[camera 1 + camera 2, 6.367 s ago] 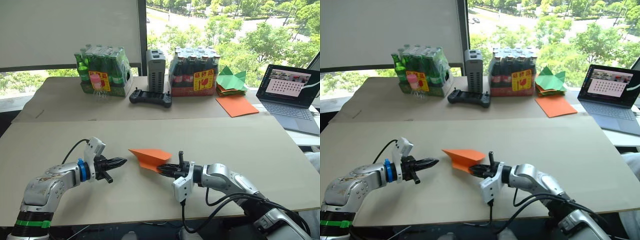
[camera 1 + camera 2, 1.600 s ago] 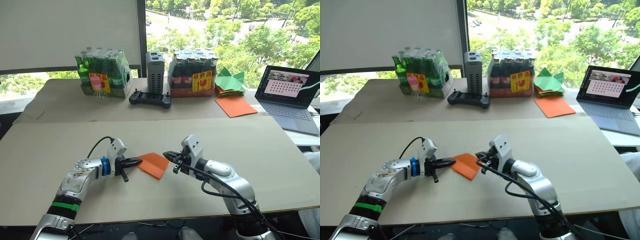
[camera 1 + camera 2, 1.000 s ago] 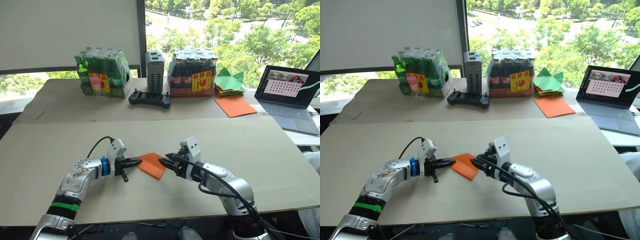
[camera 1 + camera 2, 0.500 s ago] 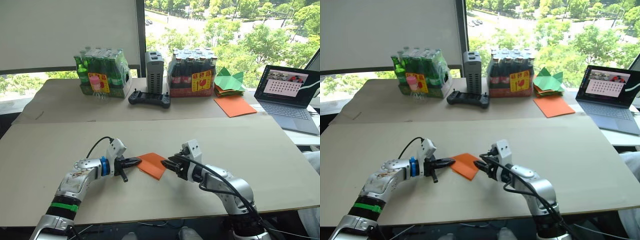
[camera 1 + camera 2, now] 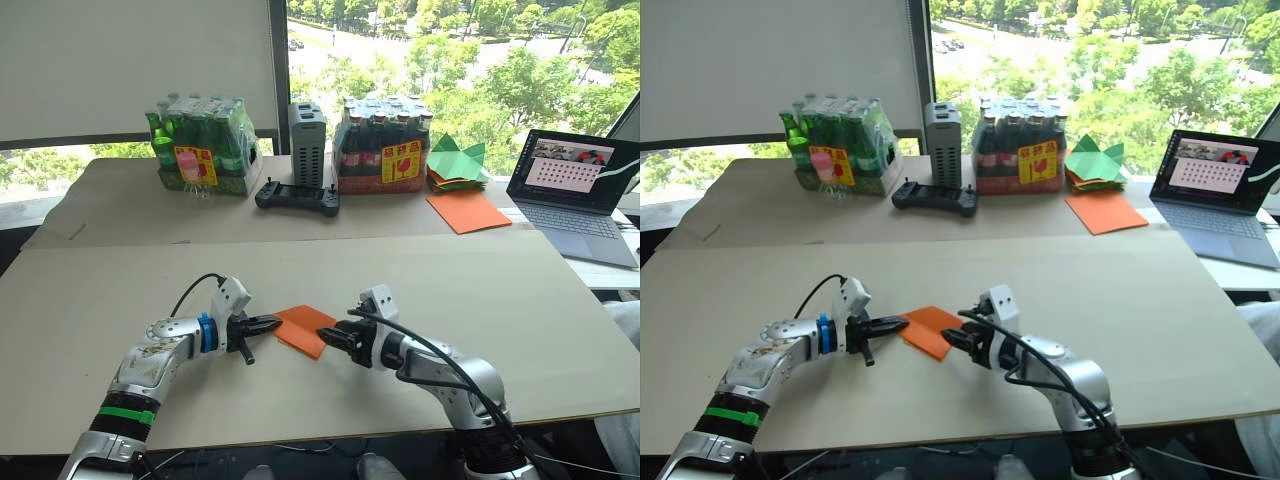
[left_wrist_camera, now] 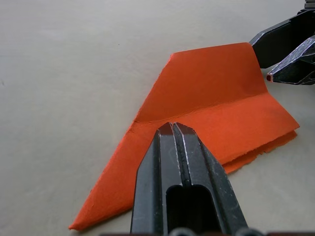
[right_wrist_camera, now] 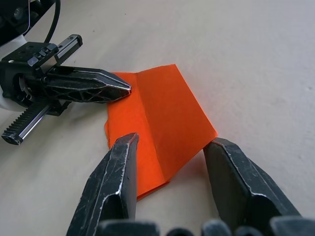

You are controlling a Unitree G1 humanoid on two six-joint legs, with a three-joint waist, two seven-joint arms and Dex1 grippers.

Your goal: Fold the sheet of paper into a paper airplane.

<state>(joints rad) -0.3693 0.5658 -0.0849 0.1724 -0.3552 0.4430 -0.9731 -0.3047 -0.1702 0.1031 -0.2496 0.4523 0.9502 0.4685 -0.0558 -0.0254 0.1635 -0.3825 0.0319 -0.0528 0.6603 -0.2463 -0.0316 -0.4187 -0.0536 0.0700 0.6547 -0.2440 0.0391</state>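
Note:
The sheet of paper lies flat on the near table, folded into a bright-orange pointed wedge with layered flaps, the paper airplane. My left gripper is shut, and its tip rests on the wedge's left part. From the right, my right gripper stands open just above the table. Its two fingers straddle the wedge's near right edge without closing on it.
On the far table stand a pack of green bottles, a grey box, a pack of dark bottles and a black controller. Green paper shapes, a bigger orange sheet and a laptop lie at the right.
The right gripper, which held the wedge earlier, has let go and sunk to the table at its right edge. The left gripper came in to the wedge's left part and stays there.

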